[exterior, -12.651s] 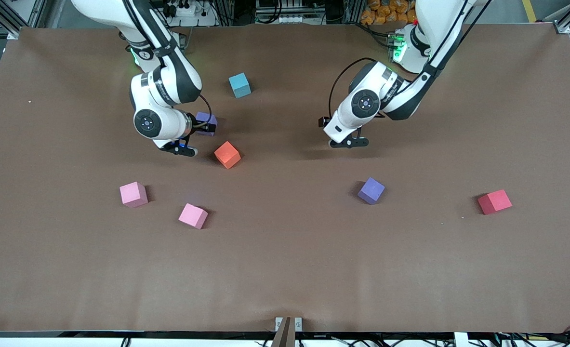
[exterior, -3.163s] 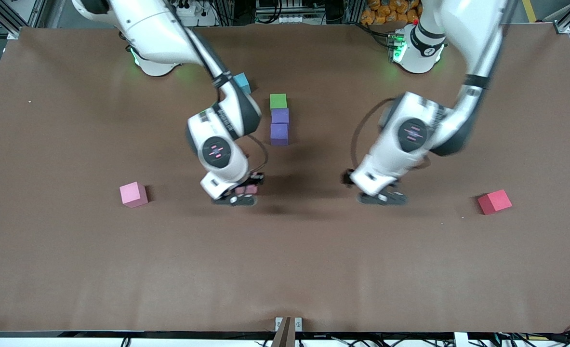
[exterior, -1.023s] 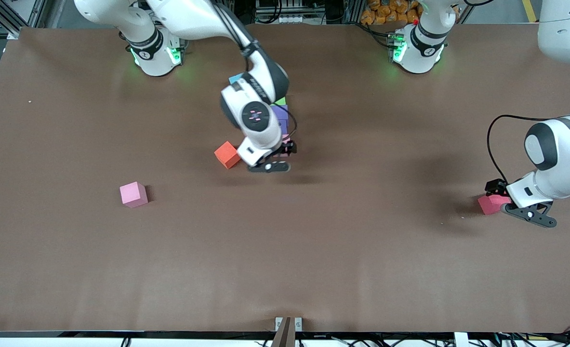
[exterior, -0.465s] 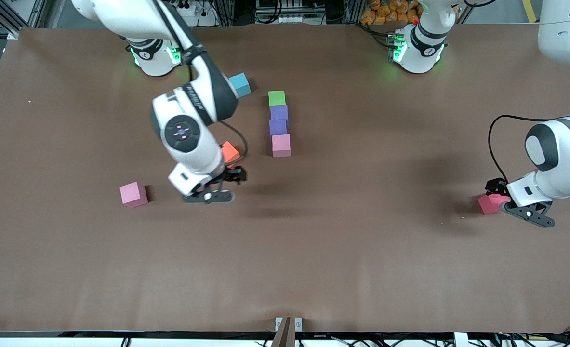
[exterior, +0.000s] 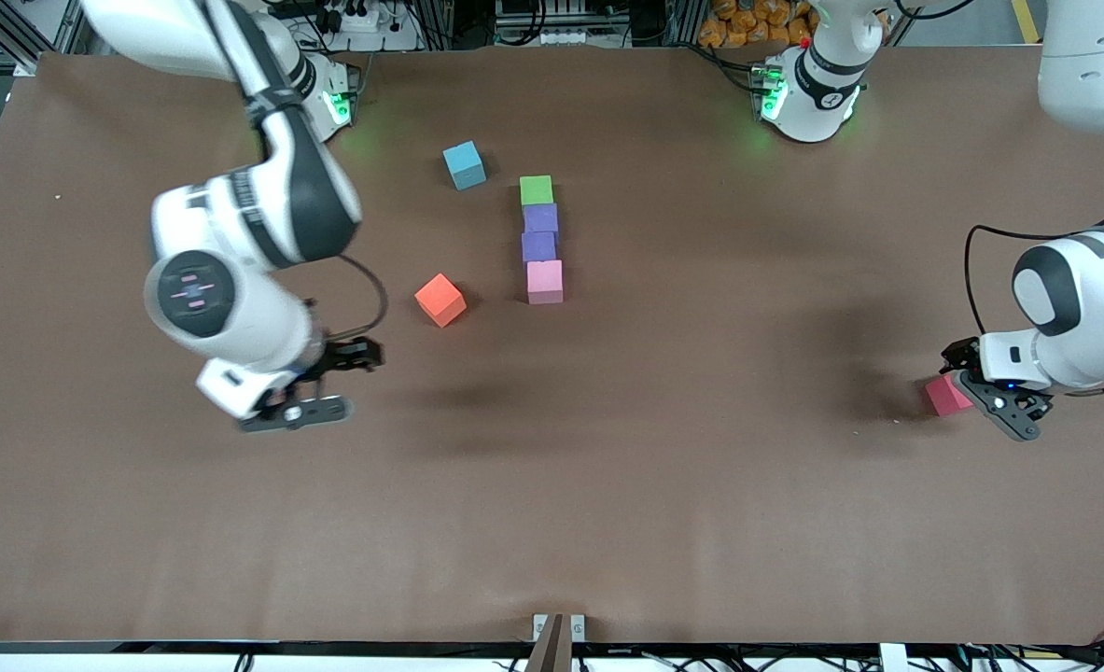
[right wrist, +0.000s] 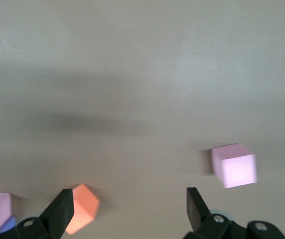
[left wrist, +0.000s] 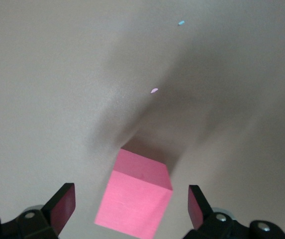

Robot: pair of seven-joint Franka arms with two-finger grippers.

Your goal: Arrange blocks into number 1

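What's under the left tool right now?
The red block sits on the table between the open fingers of the left tool, as the left wrist view shows. In the front view, the tool covers part of the block.

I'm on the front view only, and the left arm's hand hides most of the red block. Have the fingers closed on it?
Observer: No. The left wrist view shows the left gripper open, with the red block between its fingers and a gap on each side.
Operator: And the loose pink block? The right arm covers that spot for me.
Observer: It is there. The right wrist view shows the loose pink block sitting on the table. The right gripper is open above the table, and the block is not between its fingers.
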